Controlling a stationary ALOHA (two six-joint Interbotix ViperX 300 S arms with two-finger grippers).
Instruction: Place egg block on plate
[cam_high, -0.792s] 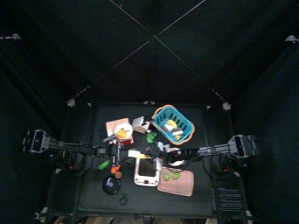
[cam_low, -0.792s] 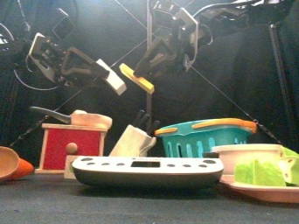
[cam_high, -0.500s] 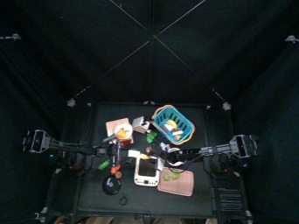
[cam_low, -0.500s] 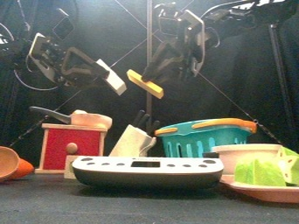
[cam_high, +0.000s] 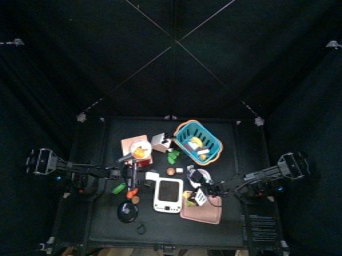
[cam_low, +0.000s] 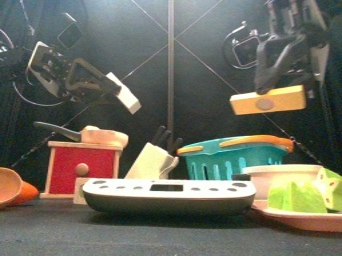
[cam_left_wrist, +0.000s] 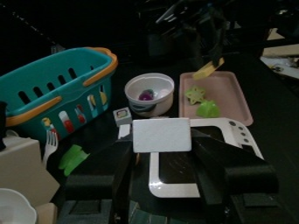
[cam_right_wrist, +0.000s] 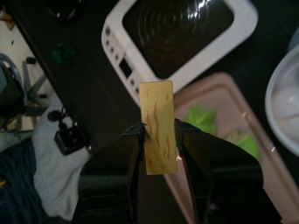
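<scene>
Yellow egg block clamped in the right gripper, high above the pink plate near the table's front right edge, air all around. Green pieces on that plate. Left gripper clenched on a white block.

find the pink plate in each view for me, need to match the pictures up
Top view: pink plate at the table's front right, under the right hand.
Front view: low at the right edge, green pieces on it.
Left wrist view: upper right, beyond the white scale.
Right wrist view: behind the held yellow block, plate at.
Shared landmark: the white scale beside the plate.
</scene>
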